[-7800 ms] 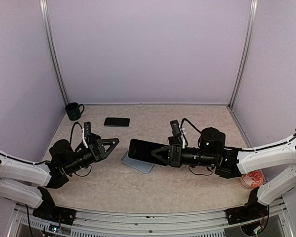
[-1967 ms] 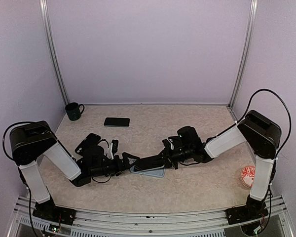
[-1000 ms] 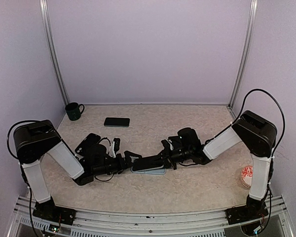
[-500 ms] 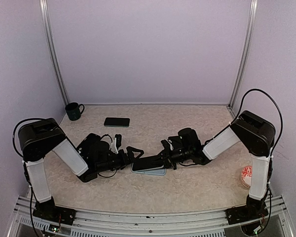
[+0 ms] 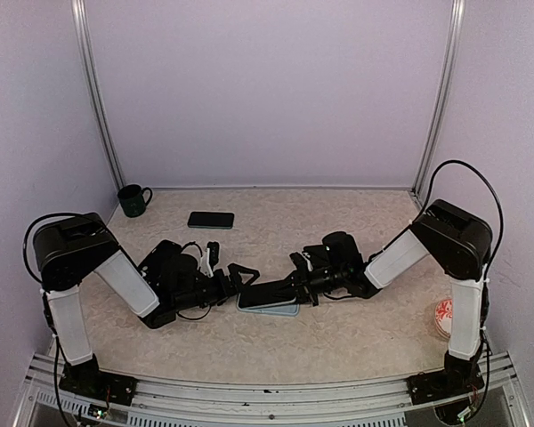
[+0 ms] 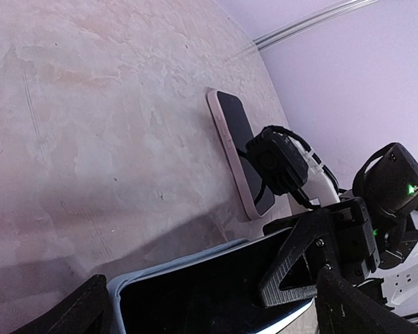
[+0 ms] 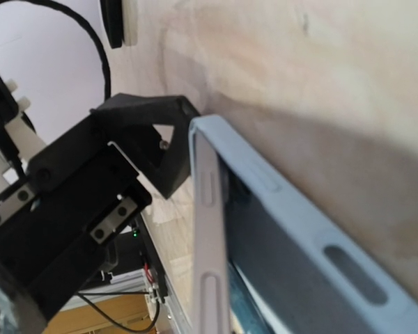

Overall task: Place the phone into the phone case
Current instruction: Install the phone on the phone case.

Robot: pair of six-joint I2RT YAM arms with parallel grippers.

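Right gripper is clamped on the phone, tilted into the pale blue case at mid-table, while the left gripper gapes beside it; rigid, slick, probably breakable, the phone suits edge holds, the case likely flexing.

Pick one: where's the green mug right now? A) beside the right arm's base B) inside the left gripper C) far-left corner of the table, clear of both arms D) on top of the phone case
C: the green mug stands upright by the far-left corner post, beyond both grippers and the spare phone.
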